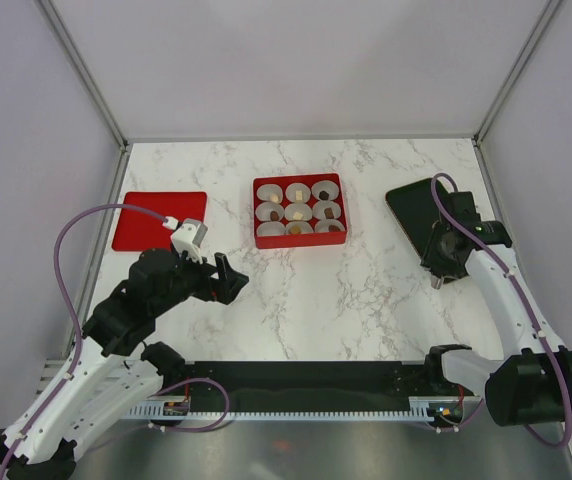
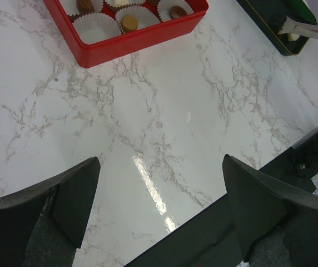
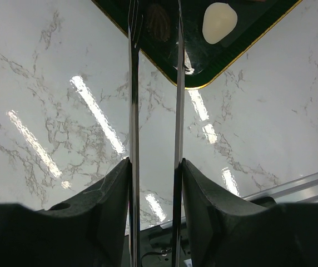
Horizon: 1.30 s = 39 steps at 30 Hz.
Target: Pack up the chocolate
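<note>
The chocolate shows as small lumps. Several sit in white paper cups in the red box (image 1: 299,241), among them a tan one (image 2: 129,22) and a brown one (image 2: 177,11). On the dark tray (image 3: 203,67) lie a dark brown piece (image 3: 158,22) and a cream piece (image 3: 219,21). My right gripper (image 3: 154,162) is shut on metal tongs (image 3: 178,100), whose two tips stand either side of the dark brown piece; contact cannot be told. My left gripper (image 2: 162,183) hangs open and empty over bare marble near the front edge, short of the red box (image 2: 142,41).
A flat red lid (image 1: 158,220) lies at the left of the marble table. The dark tray (image 1: 416,205) is at the right, under the right arm. The table's front edge and a black rail run just below the left gripper (image 1: 228,280).
</note>
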Motion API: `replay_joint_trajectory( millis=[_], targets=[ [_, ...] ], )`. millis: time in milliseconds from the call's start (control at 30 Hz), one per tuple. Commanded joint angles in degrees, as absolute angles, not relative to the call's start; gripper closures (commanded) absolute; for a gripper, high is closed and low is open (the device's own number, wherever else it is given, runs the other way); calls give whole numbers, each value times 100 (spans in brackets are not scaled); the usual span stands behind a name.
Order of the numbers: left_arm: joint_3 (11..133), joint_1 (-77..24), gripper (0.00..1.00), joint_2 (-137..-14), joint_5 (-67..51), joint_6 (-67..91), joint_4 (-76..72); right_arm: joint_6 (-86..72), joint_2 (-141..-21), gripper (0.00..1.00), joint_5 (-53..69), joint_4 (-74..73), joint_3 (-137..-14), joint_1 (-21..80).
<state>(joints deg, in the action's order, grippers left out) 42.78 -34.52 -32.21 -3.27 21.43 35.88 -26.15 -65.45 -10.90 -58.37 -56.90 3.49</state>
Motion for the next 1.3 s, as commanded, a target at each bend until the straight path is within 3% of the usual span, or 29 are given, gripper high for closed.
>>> replay_joint_trajectory(
  millis=[0, 667, 1267],
  targets=[
    [4298, -3463, 0, -3234, -299, 2145, 3481, -2522, -6460, 52, -1239, -5889, -5643, 255],
    [4307, -3463, 0, -3278, -281, 2153, 3489, -2733, -6161, 55, -255, -5687, -5238, -193],
    [4307, -3463, 0, -3331, -272, 2153, 3489, -2400, -6477, 62, -421, -5027, -5660, -352]
  ],
)
